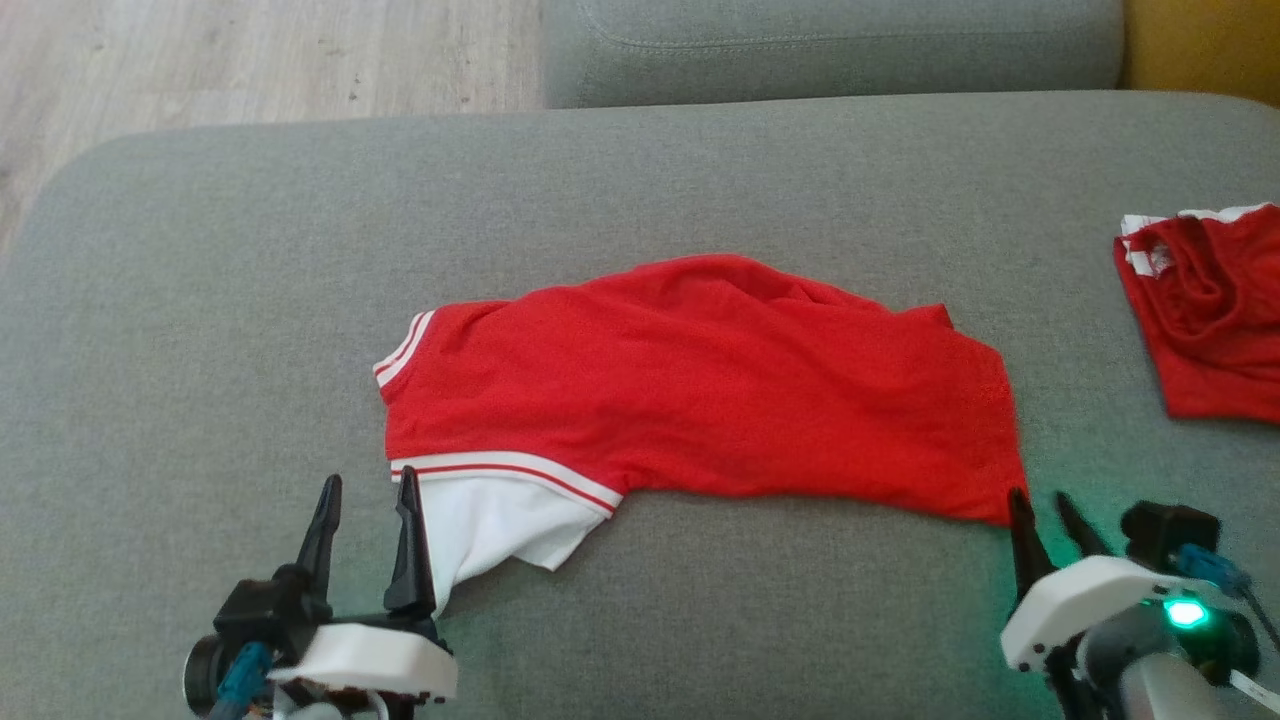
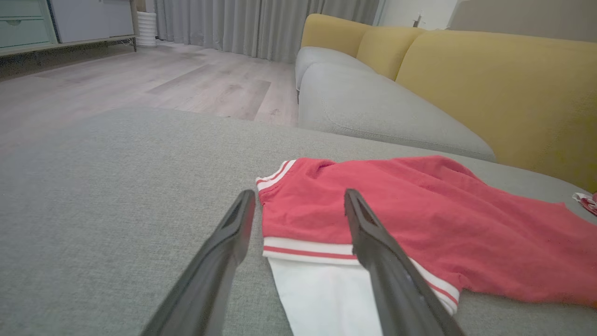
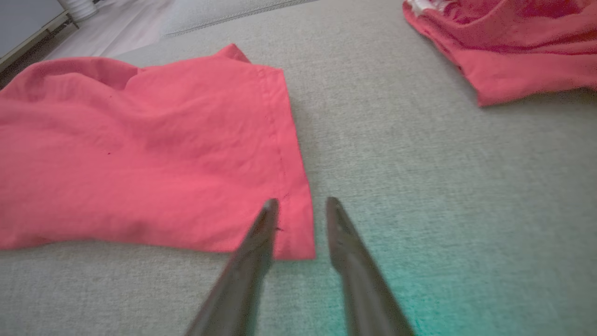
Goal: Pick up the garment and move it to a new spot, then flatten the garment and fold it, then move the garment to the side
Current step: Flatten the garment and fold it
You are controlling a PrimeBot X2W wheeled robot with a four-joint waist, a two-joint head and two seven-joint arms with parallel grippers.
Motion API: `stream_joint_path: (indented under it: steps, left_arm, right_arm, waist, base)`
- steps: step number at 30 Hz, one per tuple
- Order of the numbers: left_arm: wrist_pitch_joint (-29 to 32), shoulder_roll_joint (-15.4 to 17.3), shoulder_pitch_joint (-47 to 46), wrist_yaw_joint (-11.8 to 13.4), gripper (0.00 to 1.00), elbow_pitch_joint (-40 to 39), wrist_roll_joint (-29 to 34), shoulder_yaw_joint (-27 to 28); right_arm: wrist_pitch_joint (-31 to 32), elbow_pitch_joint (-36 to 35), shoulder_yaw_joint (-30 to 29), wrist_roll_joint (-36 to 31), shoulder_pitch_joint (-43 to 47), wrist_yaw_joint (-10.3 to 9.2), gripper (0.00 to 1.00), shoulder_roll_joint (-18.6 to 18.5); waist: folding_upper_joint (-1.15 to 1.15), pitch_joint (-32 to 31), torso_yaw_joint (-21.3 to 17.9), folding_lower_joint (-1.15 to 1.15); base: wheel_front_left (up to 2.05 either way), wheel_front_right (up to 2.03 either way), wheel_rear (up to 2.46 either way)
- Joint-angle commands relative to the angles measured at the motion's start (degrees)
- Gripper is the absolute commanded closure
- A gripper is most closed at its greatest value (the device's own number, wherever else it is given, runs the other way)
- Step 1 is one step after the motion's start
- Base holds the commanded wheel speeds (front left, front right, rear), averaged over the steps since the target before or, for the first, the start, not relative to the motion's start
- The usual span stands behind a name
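Seemingly unclamped, right pincer [image 3: 302,200] flanks garment [image 3: 140,154] corner, open sofa [image 3: 443,186] beside.

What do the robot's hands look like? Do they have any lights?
The left gripper and right gripper each have two long, black, pointed fingers on a white shell, with blue cables beside. A green light glows by the right one.
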Motion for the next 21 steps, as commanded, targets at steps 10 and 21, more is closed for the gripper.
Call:
stream_joint_path:
  steps: [10,21]
  left_arm:
    - [-0.71,0.03,0.21,0.13,0.0,-2.74,0.89,2.86]
    - [-0.71,-1.59,-2.08,-0.97,0.0,-3.58,2.02,1.09]
  right_arm:
    - [0.17,-12.97,3.02,-2.62,-0.94,0.17,0.0,-0.29]
    - [7.1,-10.15,27.15,-2.2,-14.18,0.17,0.0,-1.27]
  waist:
    - [0.0,-0.74,1.74,0.0]
    - [0.0,1.86,8.33,0.0]
  base:
    - [0.0,0.0,0.0]
    - [0.0,0.0,0.0]
